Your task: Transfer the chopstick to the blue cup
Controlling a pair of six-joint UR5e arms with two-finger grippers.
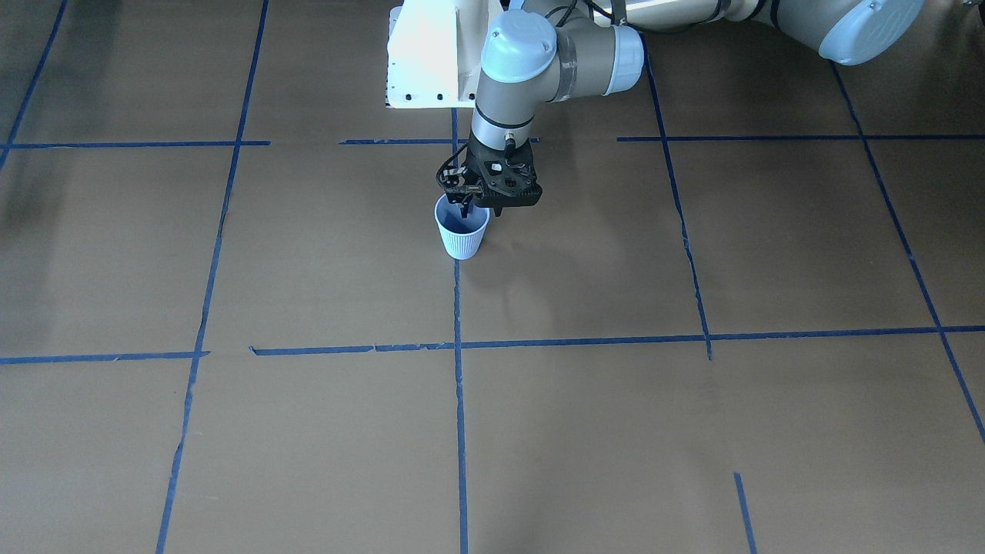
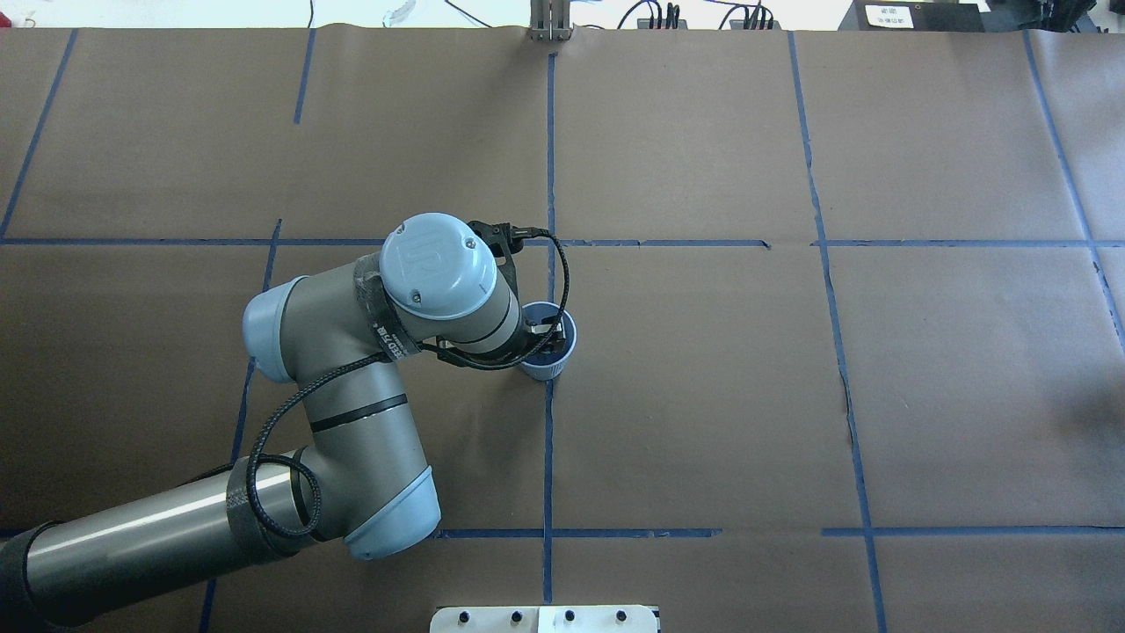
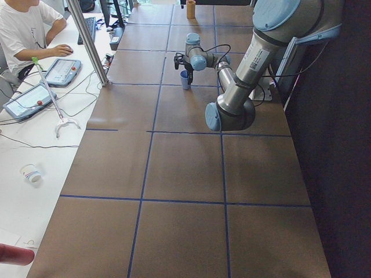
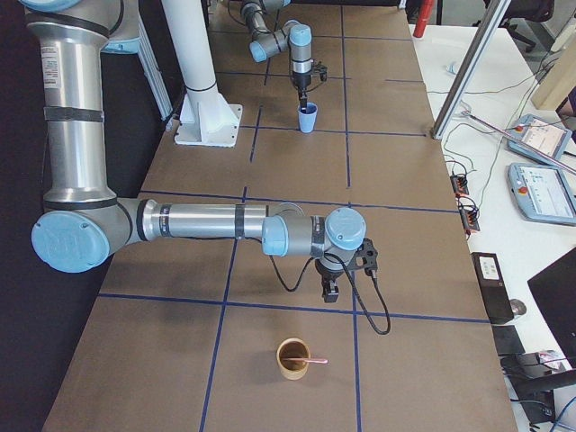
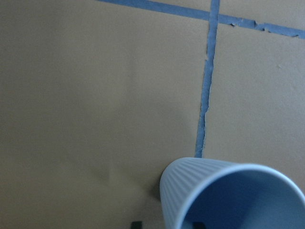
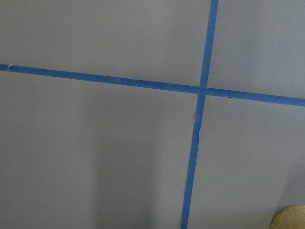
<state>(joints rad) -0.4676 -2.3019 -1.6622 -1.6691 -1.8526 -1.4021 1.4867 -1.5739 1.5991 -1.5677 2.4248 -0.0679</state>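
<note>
— Chopstick [image 4: 315, 361] first: which way does it lie?
— Almost level, propped in the brown cup [image 4: 292, 371] at the right end of the counter [image 4: 405, 270]. Its long axis runs across the counter's width. The free end sticks out over the rim toward the far side, away from the robot's base.
— How does it look?
— Thin, straight and pinkish-salmon. Its other end is hidden inside the brown cup.
— Is anything holding it?
— No. The right gripper [image 4: 329, 292] hangs near the brown cup, above a blue tape line [image 4: 270, 306]. From that side view I cannot tell whether its fingers are together or apart.
— And the left gripper [image 1: 481, 208]?
— It points straight down at the blue cup [image 1: 462, 235], near the counter's middle. Its fingers [image 5: 136, 223] are apart and straddle the cup's wall, one tip inside the mouth and the other outside. The wrist view shows a gap beside the outer tip, so the wall is not pinched.
— The blue cup itself?
— It is upright, pale blue and ribbed, darker inside, standing on a tape line, well apart from the chopstick.
</note>
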